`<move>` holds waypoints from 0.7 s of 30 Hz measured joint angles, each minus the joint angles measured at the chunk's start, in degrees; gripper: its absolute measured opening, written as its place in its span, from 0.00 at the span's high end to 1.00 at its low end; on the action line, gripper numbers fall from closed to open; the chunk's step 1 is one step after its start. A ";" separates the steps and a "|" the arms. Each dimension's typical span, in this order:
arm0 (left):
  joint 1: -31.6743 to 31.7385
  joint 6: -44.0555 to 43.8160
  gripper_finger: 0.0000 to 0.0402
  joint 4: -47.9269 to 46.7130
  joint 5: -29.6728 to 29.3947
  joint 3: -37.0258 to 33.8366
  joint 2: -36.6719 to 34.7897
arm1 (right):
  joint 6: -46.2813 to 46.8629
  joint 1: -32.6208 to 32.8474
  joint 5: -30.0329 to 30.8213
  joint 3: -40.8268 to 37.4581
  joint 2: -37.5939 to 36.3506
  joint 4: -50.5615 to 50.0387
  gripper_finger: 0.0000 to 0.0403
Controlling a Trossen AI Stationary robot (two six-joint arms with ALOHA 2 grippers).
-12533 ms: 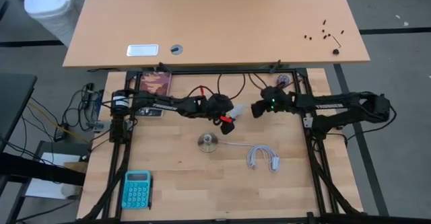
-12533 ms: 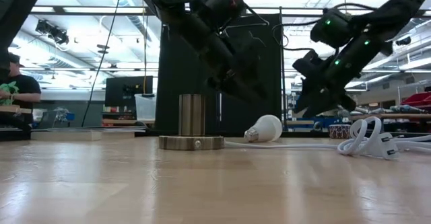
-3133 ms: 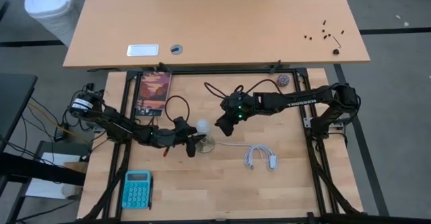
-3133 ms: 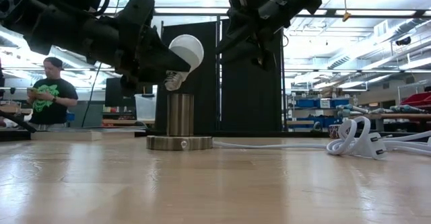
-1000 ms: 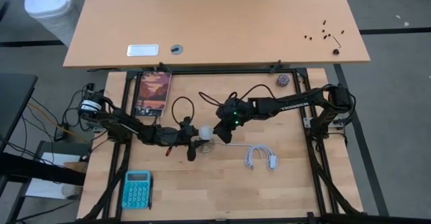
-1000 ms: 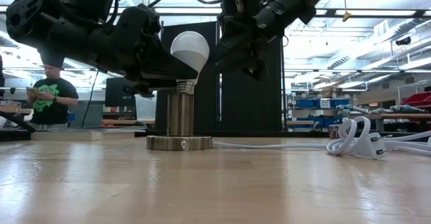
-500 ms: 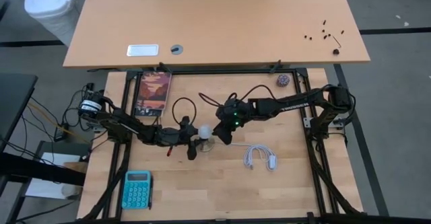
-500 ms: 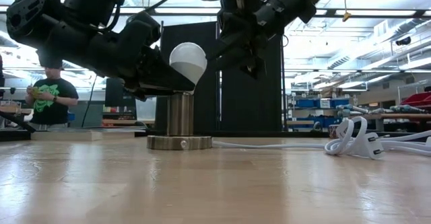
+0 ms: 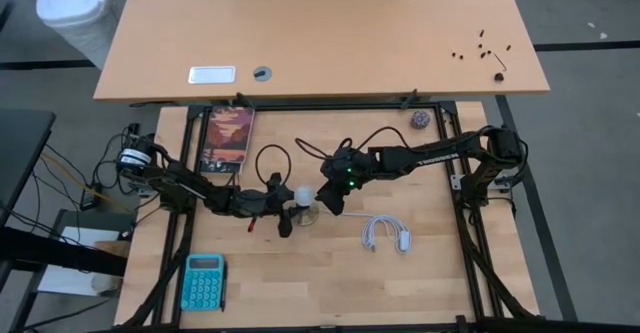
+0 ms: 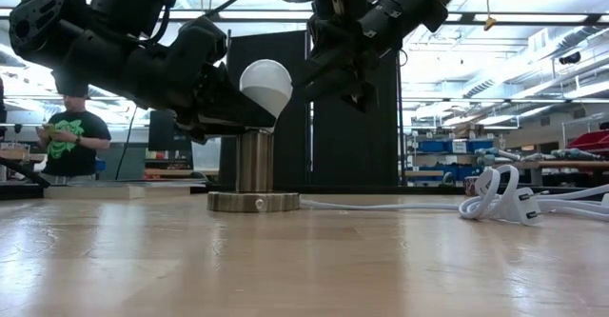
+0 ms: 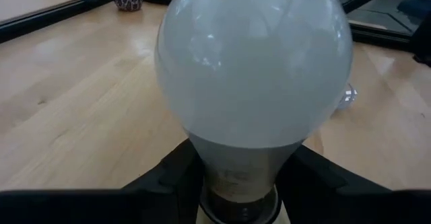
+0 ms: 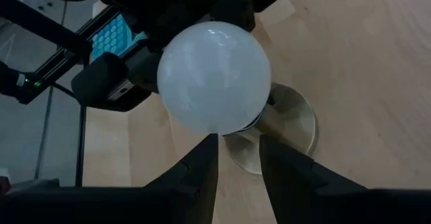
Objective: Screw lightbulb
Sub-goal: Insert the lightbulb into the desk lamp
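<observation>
White lightbulb (image 10: 265, 87) lower than 1 s ago, left end effector (image 10: 249, 115) gripping neck

The lightbulb (image 10: 265, 87) (higher a second ago) now sits at the socket's top, held in the left gripper (image 10: 249, 113).

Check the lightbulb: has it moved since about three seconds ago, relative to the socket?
Yes. In the low view the lightbulb, earlier held tilted above and clear of the socket post, now sits lower, its base down at the post's top.
</observation>
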 joint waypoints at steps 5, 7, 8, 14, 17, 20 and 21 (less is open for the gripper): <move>0.00 -0.13 0.46 0.64 0.04 0.00 0.00 | -1.42 0.24 -0.61 0.00 0.00 0.93 0.71; 0.00 -0.12 0.42 0.67 0.04 0.00 0.00 | -1.53 0.26 -0.63 0.00 0.00 1.03 0.71; 0.00 -0.11 0.41 0.82 0.04 0.00 0.00 | -1.53 0.27 -0.63 0.00 0.00 1.02 0.71; 0.00 -1.34 0.38 2.76 0.05 0.00 -0.04 | -1.61 0.26 -0.63 0.00 0.00 0.96 0.71; -0.27 -1.44 0.38 2.82 0.35 0.00 -0.70 | -1.65 0.26 -0.77 0.00 0.00 0.96 0.71; -0.72 -1.70 0.38 2.80 0.82 0.00 -1.40 | -1.72 0.26 -1.29 0.00 0.00 0.97 0.71; -0.84 -1.69 0.38 2.66 0.85 0.00 -1.76 | -1.80 0.26 -1.29 0.00 0.00 0.92 0.71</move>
